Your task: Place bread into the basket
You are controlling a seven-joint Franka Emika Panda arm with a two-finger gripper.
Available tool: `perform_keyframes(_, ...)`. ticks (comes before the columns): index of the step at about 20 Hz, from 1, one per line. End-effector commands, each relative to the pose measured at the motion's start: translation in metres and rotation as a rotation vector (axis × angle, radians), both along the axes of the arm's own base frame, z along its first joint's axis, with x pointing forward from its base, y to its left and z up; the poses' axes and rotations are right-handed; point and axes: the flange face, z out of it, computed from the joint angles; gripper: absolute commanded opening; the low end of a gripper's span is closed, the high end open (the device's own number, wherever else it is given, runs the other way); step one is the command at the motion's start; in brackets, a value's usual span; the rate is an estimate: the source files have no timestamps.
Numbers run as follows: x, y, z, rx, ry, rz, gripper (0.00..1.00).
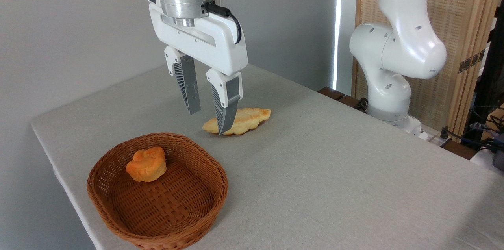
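A: Bread [146,164] already down inside the basket [199,214], toward the far-left part of the woven floor, leaning a little. Looks done.

B: Agreed on placement. Gripper [208,118] empty, fingers spread apart with a clear gap, hanging well above the table [334,171], off to the right of the basket and beyond it.

A: So what risk remains?

B: Mostly the leaf-shaped flat bread [244,120]. Right fingertip drawn across its left end in this view. Probably just overlap from the camera angle, with the finger nearer and higher, but hard to tell for sure.

A: And if lower than it seems?

B: Then any sideways sweep or drop nudges that pale piece across the cloth, or pins it. Closing there grabs the wrong thing.

A: Anything for the basket itself?

B: Only on a return pass: a low swing catches the thick braided rim and drags or tips the light wicker, rolling the bun. Sits near the table's front-left edge too, so little room for a shove.

A: Safest course, then?

B: Straight up, away from both.
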Motion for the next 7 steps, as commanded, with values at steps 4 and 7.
perform_keyframes(4, -0.0057, 0.0031, 0.0009, 0.003, -0.003, -0.01, 1.0)
perform_keyframes(7, -0.0052, 0.0032, 0.0002, 0.003, -0.003, -0.01, 1.0)
